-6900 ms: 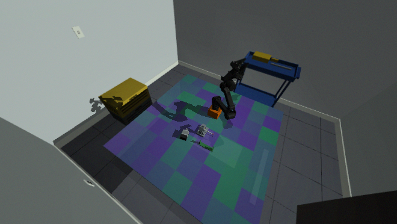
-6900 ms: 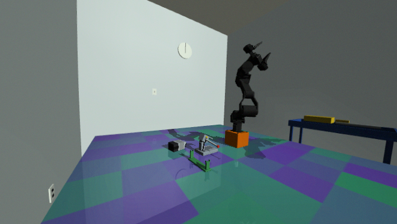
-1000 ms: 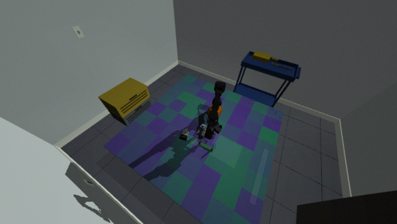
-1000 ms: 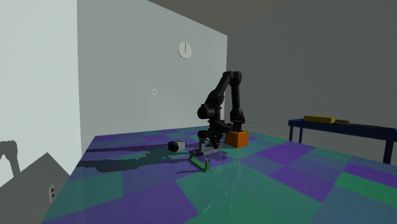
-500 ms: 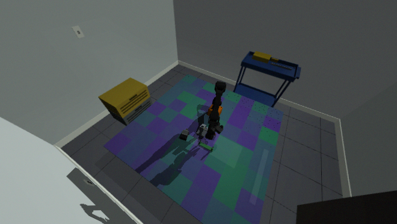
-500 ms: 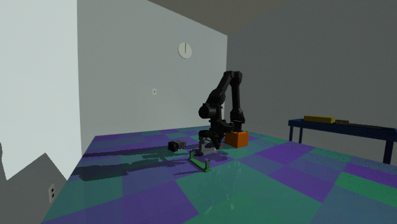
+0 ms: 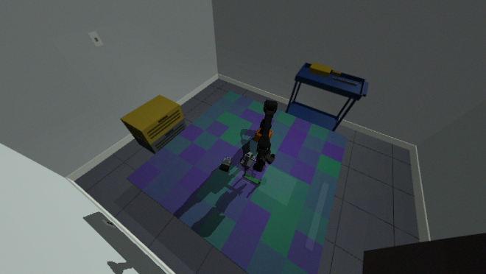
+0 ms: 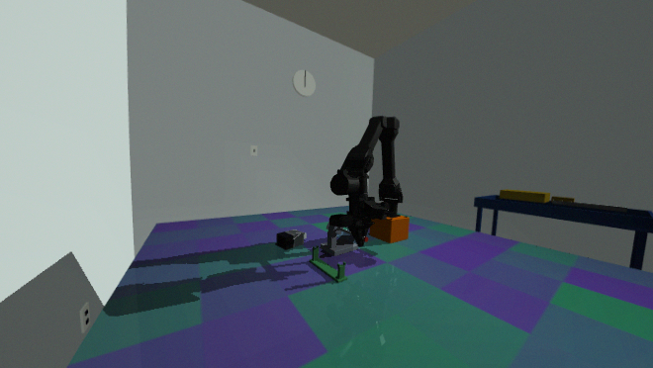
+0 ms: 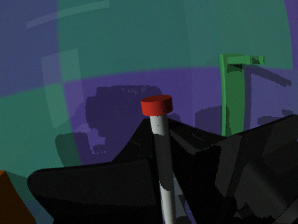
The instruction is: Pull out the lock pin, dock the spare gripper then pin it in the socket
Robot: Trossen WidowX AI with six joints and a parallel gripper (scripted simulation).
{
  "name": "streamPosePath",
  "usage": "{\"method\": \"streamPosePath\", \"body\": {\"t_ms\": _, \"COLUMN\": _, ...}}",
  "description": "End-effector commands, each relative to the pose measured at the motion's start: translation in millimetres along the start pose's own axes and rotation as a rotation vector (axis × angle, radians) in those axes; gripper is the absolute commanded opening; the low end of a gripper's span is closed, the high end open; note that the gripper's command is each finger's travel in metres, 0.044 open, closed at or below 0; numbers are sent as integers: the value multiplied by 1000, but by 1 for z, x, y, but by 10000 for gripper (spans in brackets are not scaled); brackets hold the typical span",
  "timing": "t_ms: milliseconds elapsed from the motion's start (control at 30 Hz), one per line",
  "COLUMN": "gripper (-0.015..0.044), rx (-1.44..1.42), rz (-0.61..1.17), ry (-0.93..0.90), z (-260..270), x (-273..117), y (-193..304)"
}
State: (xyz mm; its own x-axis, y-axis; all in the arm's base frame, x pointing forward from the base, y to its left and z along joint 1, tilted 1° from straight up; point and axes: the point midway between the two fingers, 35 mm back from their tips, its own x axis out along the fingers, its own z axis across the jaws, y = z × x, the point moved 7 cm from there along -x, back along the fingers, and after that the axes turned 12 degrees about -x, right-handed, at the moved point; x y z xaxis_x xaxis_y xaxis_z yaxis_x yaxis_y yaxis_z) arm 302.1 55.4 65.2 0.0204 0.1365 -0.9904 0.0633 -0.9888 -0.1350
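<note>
My gripper (image 8: 362,240) (image 9: 153,123) is shut on the lock pin (image 9: 163,150), a pale shaft with a red head (image 8: 366,239) (image 9: 156,106). The head stands clear above the black fingers in the wrist view. The pin's far end is hidden, so I cannot tell how far it sits in the socket. The grey mount (image 7: 247,159) (image 8: 338,249) stands on the mat beside the fingers, and the arm partly covers it. The spare gripper (image 7: 225,164) (image 8: 291,239), a black and grey block, lies apart from the mount, to its left in the top and exterior views.
A green bracket (image 7: 252,180) (image 8: 326,269) (image 9: 233,102) with two short uprights lies near the mount. An orange box (image 8: 391,229) (image 9: 12,202) stands beside the arm. A yellow cabinet (image 7: 152,118) and a blue cart (image 7: 328,85) (image 8: 569,213) stand beyond the patchwork mat (image 7: 254,221).
</note>
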Motion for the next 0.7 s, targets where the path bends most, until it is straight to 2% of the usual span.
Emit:
{"method": "streamPosePath", "body": {"t_ms": 0, "gripper": 0, "rx": 0, "rz": 1, "ry": 1, "z": -1, "x": 0, "y": -3}}
{"method": "streamPosePath", "body": {"t_ms": 667, "gripper": 0, "rx": 1, "rz": 3, "ry": -3, "z": -5, "x": 2, "y": -20}}
